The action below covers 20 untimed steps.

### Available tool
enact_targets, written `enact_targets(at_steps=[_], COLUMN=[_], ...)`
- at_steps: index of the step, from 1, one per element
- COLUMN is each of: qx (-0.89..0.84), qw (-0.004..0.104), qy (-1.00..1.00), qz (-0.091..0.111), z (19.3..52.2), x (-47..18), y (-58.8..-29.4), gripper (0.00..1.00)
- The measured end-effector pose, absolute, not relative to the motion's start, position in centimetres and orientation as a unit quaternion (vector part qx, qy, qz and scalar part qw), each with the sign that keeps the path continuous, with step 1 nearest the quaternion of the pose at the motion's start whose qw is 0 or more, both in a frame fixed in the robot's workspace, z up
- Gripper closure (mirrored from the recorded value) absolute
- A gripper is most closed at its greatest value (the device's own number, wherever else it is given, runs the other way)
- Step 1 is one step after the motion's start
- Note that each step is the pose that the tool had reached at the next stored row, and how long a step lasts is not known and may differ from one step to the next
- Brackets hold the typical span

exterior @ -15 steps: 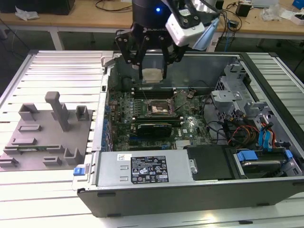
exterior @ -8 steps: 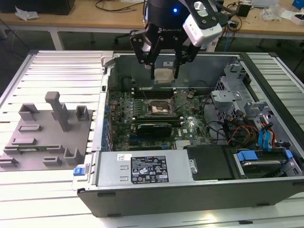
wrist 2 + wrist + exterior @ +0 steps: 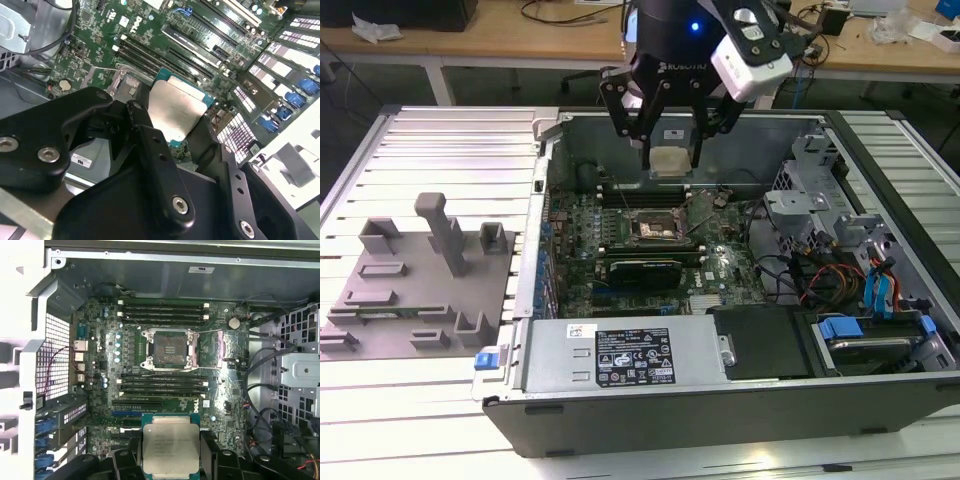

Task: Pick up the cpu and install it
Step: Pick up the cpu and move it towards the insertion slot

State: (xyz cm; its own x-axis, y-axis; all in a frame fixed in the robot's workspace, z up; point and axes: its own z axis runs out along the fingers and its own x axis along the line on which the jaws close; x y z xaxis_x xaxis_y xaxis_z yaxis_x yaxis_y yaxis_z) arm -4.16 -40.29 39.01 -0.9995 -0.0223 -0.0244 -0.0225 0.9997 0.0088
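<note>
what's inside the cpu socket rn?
Nothing seated: socket shows a bare dark contact bed, its load plate swung aside. The cpu is held in the pincer. Pins too small to tell.

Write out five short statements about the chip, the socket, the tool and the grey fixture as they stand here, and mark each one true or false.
1. The tool grips the chip by its edges. True.
2. The chip sits in the socket. False: the socket is empty and the chip is held above the board, off to one side of the socket.
3. The computer case lies open, with its board exposed. True.
4. The grey fixture lies inside the case. False: it lies outside, on the slatted table, at the exterior view's left.
5. The chip's metal top is turned down toward the board. False: in both wrist views the metal top faces the cameras.
</note>
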Motion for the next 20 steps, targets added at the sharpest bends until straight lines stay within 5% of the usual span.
enact_targets(at_steps=[20], qx=[-0.011], qw=[0.012], qy=[1.0], qz=[0.0], z=[34.8], x=[-3.9], y=[-39.5], gripper=[0.45])
